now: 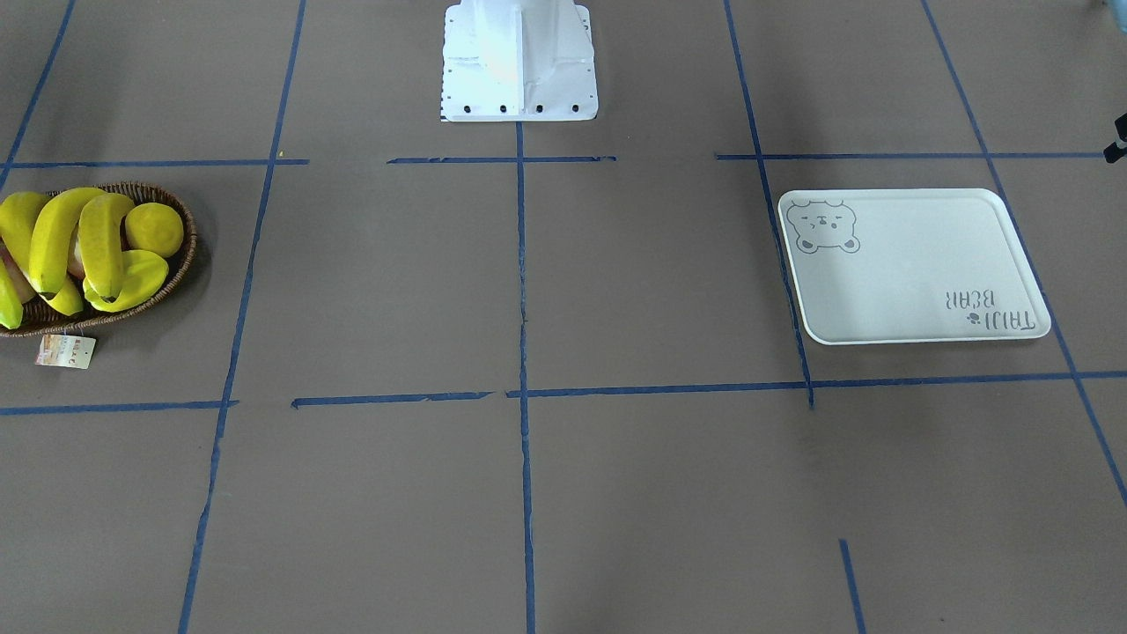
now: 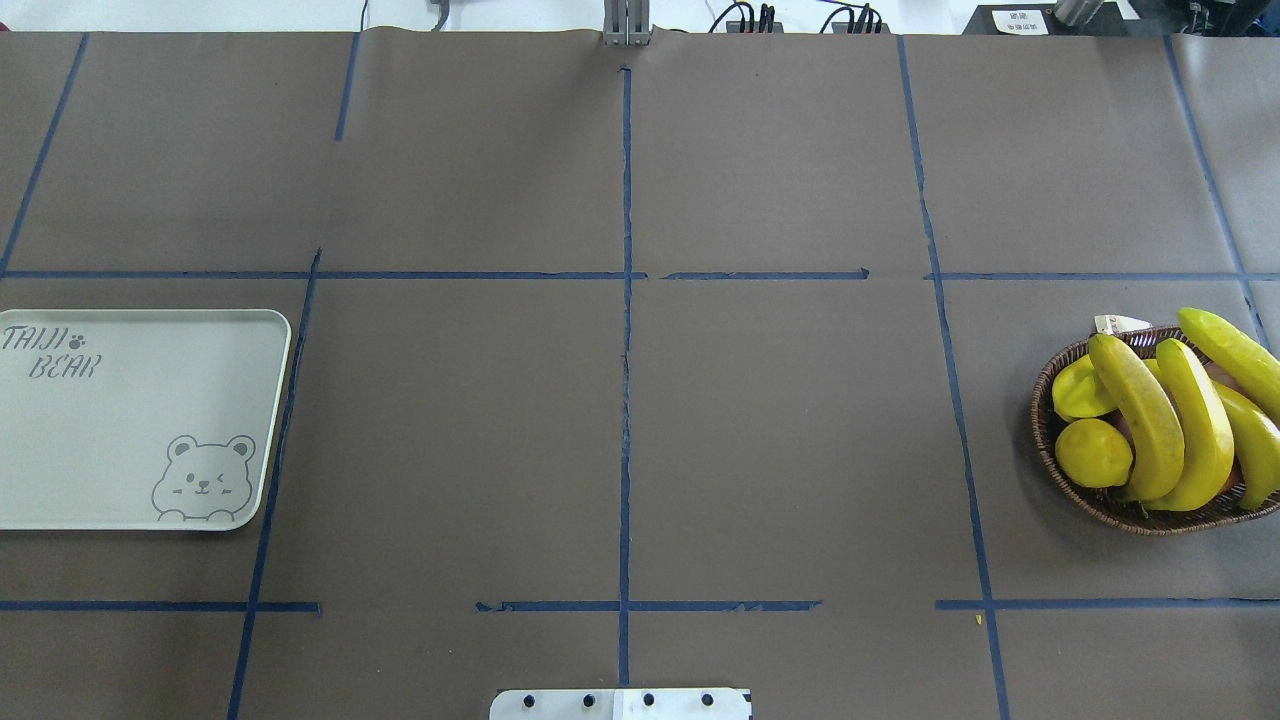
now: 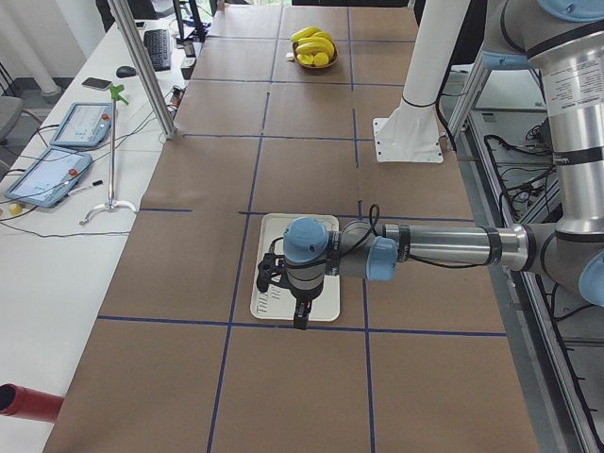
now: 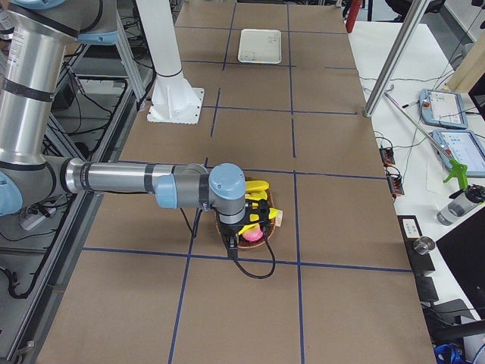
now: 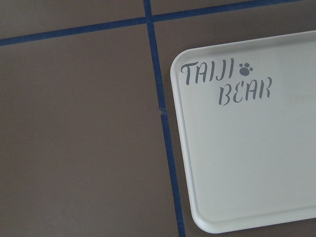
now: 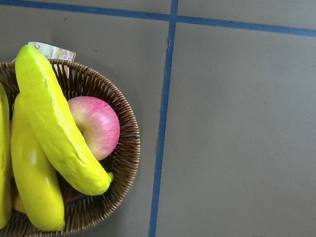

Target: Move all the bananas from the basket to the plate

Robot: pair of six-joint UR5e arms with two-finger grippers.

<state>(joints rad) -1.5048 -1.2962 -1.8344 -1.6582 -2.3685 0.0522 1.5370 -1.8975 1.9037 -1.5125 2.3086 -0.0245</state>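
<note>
Brown-papered tabletop (image 2: 450, 450), gridded in blue tape. Nearest the left end: left hand (image 3: 298, 307) hovering over the plate (image 1: 907, 264), grip impossible to tell. No banana on that plate yet. Farther along: basket (image 2: 1038, 420) holding all four bananas (image 2: 1140, 410) beside lemon (image 2: 1093, 452), starfruit (image 2: 1080, 388) and apple (image 6: 96, 126). Right hand (image 4: 233, 236) above it, grip likewise unreadable. Nothing transferred so far; whole job judged ahead.

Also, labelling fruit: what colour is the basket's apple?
The apple is pinkish red, clearest in the right wrist view.
</note>
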